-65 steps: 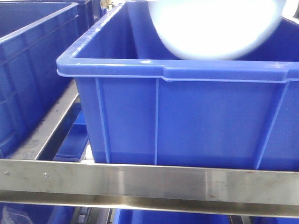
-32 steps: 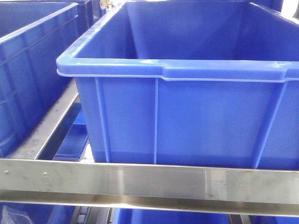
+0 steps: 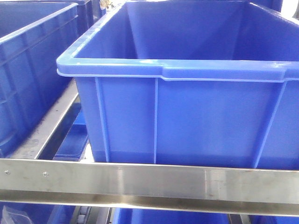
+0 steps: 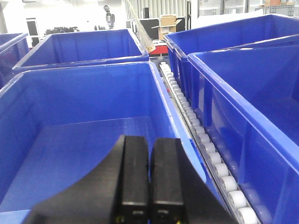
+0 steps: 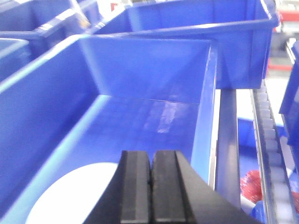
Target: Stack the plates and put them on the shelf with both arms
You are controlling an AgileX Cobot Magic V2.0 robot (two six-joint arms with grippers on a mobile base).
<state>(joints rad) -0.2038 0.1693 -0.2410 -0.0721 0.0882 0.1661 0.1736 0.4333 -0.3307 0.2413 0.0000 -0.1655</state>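
Observation:
A pale plate [image 5: 70,196] lies on the floor of a blue crate [image 5: 145,74], showing only as a white curved patch at the lower left of the right wrist view. My right gripper [image 5: 152,155] hovers just right of it, shut, with nothing between the fingers. Over another blue crate [image 4: 70,116], my left gripper [image 4: 149,140] is also shut and holds nothing. The shelf's steel front rail [image 3: 140,182] crosses the bottom of the front view. No plate shows in the front or left wrist views.
A large blue crate [image 3: 187,116] stands on the rack behind the rail, with another blue crate [image 3: 28,70] to its left. A white roller track [image 4: 201,135] runs between crates. A steel bar [image 5: 227,140] and something red [image 5: 251,184] lie right of the right-hand crate.
One second ago a white plate hung at the top of the front view above the crate. It has left that view and has been absent since half a second ago.

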